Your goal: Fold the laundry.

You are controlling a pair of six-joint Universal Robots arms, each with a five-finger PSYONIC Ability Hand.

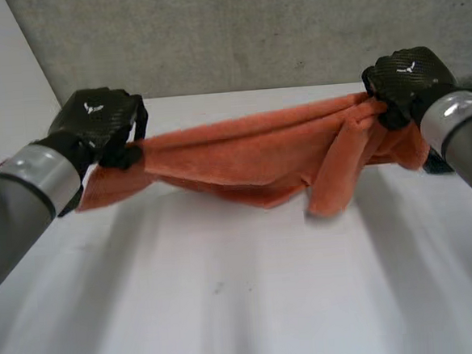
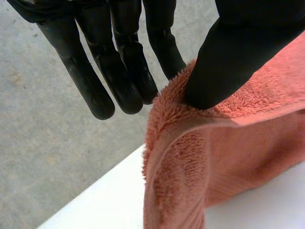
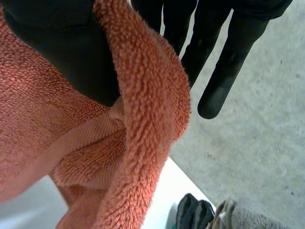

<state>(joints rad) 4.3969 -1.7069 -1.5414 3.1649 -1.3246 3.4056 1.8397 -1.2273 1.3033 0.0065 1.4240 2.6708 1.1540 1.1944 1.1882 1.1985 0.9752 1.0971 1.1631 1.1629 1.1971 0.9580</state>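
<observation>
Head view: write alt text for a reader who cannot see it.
An orange towel hangs stretched between the left hand and the right hand, each gripping one end; its middle sags toward the white table.

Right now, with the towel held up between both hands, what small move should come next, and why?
Probably draw the two hands a little further apart. The left hand and right hand each pinch an end of the orange towel over the table, but its middle sags and a flap hangs near the right hand, so it looks too slack to lay flat.
</observation>
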